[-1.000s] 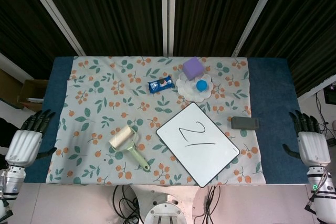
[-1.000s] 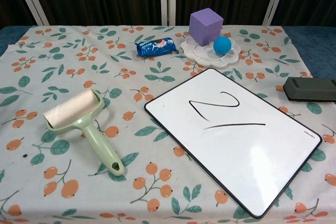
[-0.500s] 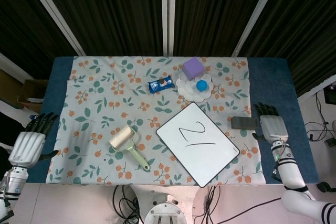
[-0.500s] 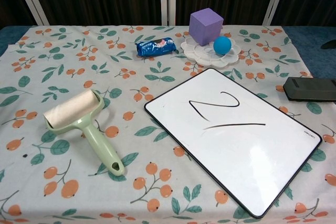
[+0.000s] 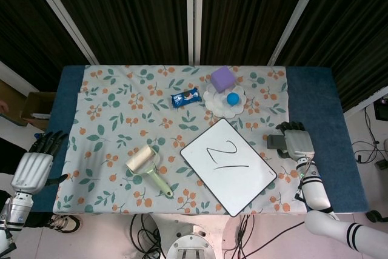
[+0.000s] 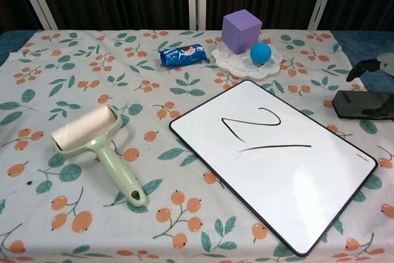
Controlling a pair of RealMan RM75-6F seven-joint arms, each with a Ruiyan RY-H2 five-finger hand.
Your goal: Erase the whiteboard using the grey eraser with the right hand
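Since half a second ago the right hand [image 5: 298, 144] has slid left to hover over the dark grey rectangular eraser [image 6: 363, 104]; whether its fingers grip cannot be told. The eraser lies flat, long axis left-right, beside the black-framed whiteboard [image 5: 228, 166] marked with strokes. A floral cloth [image 5: 115, 107] covers the desk before dark curtains [image 5: 133, 16].
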